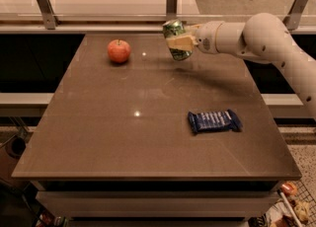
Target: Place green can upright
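Up at the far side of the table (98,137), the gripper (179,42) is clamped around the green can (173,27), holding it in the air, tilted slightly off upright. An apple (119,51) sits to its left, well apart, and a blue wrapper (214,121) lies flat nearer the front right.

- No text, brand, number or sign can be read anywhere in this view.
- Green can (173,27): pale markings on the green wall, not resolvable as letters. It is held tilted above the bench (123,137), to the right of the apple (119,51).
- Gripper (178,42): also right of the apple, fingers clamped across the can's middle and covering part of its print.
- Blue wrapper (214,121): a band of white print along its face that looks like lettering but is unreadable. It lies flat, right of the apple and nearer the front edge.
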Controlling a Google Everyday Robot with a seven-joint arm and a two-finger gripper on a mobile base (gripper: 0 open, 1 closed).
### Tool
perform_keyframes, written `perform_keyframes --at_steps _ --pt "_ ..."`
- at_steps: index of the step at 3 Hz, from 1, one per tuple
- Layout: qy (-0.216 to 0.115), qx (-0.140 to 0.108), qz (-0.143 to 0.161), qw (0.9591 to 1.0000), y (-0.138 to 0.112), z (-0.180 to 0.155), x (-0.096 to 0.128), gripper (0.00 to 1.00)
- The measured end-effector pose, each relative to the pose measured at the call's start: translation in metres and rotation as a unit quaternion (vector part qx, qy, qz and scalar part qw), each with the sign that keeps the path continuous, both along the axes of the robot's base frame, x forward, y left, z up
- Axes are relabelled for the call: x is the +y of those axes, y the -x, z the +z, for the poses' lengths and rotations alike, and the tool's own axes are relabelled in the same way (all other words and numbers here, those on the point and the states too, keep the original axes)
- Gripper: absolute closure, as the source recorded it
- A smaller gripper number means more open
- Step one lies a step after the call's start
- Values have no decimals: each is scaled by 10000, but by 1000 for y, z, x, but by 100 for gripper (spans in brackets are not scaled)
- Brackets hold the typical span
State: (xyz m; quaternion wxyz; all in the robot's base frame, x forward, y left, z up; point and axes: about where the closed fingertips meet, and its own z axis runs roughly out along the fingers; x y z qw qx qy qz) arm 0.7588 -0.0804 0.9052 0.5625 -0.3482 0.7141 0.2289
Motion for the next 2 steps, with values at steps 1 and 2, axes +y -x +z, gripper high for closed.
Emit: perform_keyframes --at_steps 1,2 --pt "-195 -128 -13 9997 3 -7 -2 100" --pt "-291 -186 -29 9994 6 -12 -4 100"
